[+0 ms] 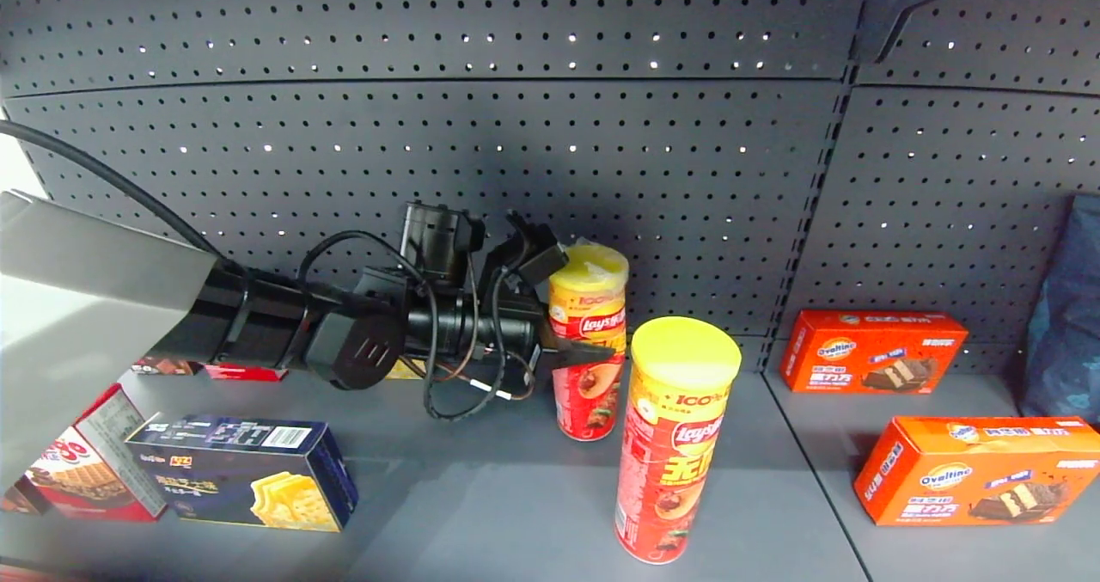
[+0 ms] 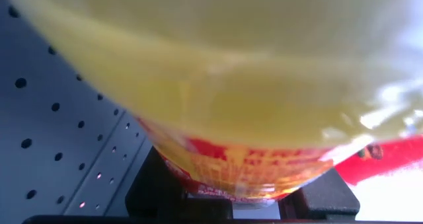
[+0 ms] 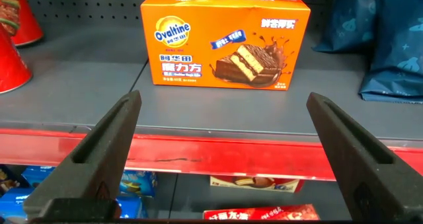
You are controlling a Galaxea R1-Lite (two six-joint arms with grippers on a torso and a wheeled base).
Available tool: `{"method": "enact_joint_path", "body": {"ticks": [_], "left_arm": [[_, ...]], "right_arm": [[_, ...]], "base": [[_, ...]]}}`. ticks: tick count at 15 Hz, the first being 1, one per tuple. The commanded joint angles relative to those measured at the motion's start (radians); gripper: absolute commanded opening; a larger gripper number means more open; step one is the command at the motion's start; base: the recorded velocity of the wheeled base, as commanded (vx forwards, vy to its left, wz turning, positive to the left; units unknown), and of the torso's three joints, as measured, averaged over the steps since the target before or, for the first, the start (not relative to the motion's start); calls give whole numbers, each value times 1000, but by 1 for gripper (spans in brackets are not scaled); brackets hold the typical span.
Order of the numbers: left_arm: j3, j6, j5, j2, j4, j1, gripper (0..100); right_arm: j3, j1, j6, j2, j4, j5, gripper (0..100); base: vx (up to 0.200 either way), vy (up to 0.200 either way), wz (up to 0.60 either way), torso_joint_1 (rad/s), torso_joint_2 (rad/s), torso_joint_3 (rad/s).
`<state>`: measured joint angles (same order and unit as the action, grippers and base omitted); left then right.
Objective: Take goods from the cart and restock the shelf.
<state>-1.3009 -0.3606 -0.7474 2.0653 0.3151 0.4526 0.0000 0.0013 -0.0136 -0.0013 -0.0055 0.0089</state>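
Against the grey pegboard back (image 1: 430, 135), the left gripper (image 1: 574, 307) is clamped around a red chip can (image 1: 593, 393) that stands upright on the grey shelf (image 1: 481, 496). A second can (image 1: 675, 444) stands nearer. The right gripper (image 3: 223, 98) gapes wide, facing an orange box (image 3: 225, 42) above a red edge strip (image 3: 218, 154).

— Red, yellow-lidded: so the front chip canister (image 1: 672, 466) is coloured, the rear chip canister (image 1: 591, 303) too.
— Orange is noted on the near wafer box (image 1: 980, 470), navy on the cracker box (image 1: 249, 474), dotted grey on the pegboard (image 1: 516, 135).
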Motion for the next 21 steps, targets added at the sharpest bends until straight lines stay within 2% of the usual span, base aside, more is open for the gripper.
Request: {"method": "enact_joint_path", "body": {"ticks": [1, 2, 8, 17, 18, 21], "left_arm": [[-58, -50, -1, -1, -65, -5, 0], [-69, -63, 0, 2, -87, -3, 0], [-110, -63, -1, 42, -90, 5, 0], [-109, -61, 0, 76, -80, 9, 0], [-107, -64, 0, 76, -79, 11, 100], [-104, -63, 2, 78, -77, 25, 100]], "right_arm": [[0, 0, 0, 1, -1, 0, 100], [0, 0, 0, 1, -1, 0, 100], [0, 0, 1, 1, 1, 0, 100], [0, 0, 1, 1, -1, 0, 100], [0, 0, 1, 1, 1, 0, 100], [0, 0, 1, 1, -1, 0, 100]], "base": [[0, 0, 0, 0, 0, 0], [0, 0, 0, 0, 0, 0], [0, 0, 0, 0, 0, 0], [0, 0, 0, 0, 0, 0], [0, 0, 0, 0, 0, 0], [0, 0, 0, 0, 0, 0]]}}
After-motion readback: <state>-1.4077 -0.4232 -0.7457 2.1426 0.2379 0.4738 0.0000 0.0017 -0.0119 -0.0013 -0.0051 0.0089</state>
